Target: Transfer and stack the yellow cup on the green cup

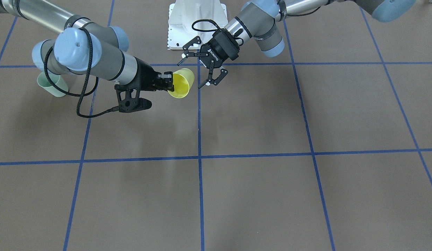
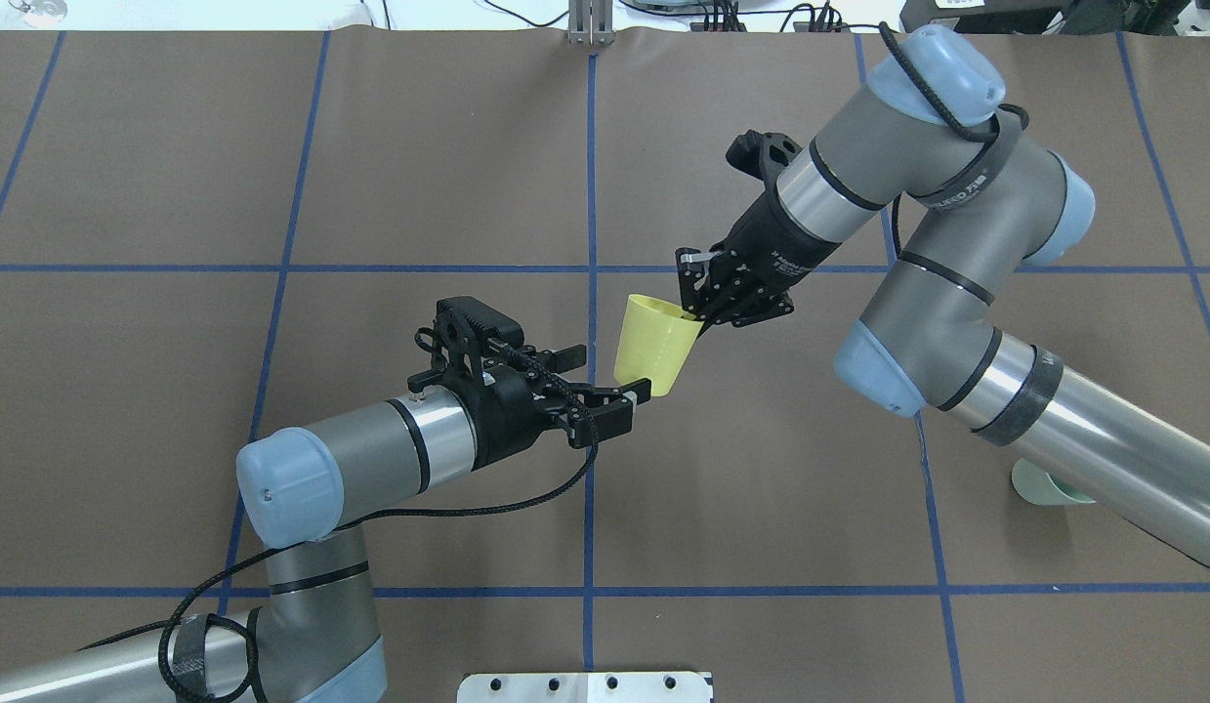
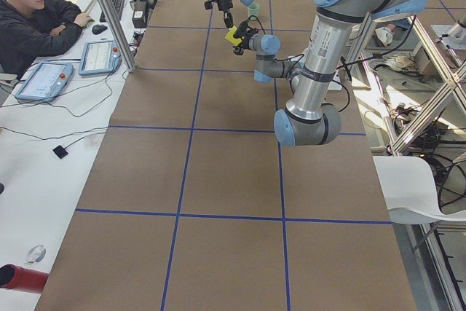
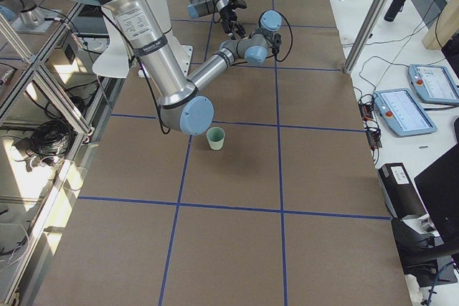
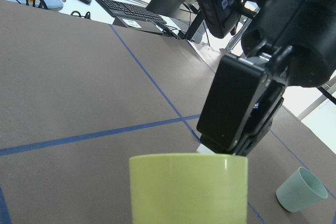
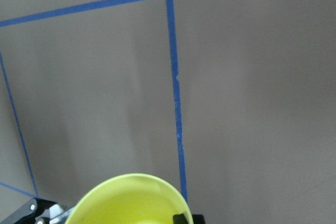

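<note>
My right gripper [image 1: 168, 83] is shut on the rim of the yellow cup [image 1: 182, 83] and holds it tilted in the air over the table's middle. The cup also shows in the overhead view [image 2: 655, 342], and its inside fills the bottom of the right wrist view [image 6: 131, 203]. My left gripper [image 1: 190, 75] is open, with its fingers spread beside the cup's base [image 2: 614, 374]. The cup shows close up in the left wrist view [image 5: 189, 187]. The green cup [image 4: 216, 137] stands upright on the table on my right, partly hidden under the right arm [image 2: 1044, 485].
The white robot base plate [image 1: 196, 24] sits at the table's near edge. Blue tape lines grid the brown table [image 2: 272, 146]. An operator [image 3: 36, 20] sits at a desk with control pendants [image 3: 98, 56] beyond the table's far side.
</note>
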Tool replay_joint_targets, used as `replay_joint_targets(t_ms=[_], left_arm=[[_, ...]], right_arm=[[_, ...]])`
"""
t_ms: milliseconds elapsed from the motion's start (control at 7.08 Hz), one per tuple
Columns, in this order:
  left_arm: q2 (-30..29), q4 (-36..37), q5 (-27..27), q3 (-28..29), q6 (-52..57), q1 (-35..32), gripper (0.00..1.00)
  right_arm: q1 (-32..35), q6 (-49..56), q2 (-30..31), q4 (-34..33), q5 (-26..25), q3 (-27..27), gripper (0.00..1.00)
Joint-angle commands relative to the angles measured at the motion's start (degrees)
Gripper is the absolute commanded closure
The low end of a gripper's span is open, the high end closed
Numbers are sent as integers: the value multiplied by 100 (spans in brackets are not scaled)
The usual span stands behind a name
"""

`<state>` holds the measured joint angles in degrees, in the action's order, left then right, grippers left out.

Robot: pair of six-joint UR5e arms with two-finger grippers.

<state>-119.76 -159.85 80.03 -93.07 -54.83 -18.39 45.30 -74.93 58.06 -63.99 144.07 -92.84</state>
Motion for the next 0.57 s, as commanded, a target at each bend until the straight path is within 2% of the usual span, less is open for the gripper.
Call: replay_joint_targets(t_ms=[0, 141, 283, 424], left_arm=[[268, 7, -137, -96, -2, -16, 0], [417, 7, -320, -228, -2, -16, 0], [549, 16, -487, -333, -11, -16, 0], [968, 303, -602, -648, -11, -24, 0]], right_arm=[[495, 530, 179, 0, -490, 12, 100], [662, 567, 310, 9, -1234, -188, 100], [734, 585, 564, 0, -2076, -616, 100], [726, 898, 1080, 0, -2981, -1178, 100]])
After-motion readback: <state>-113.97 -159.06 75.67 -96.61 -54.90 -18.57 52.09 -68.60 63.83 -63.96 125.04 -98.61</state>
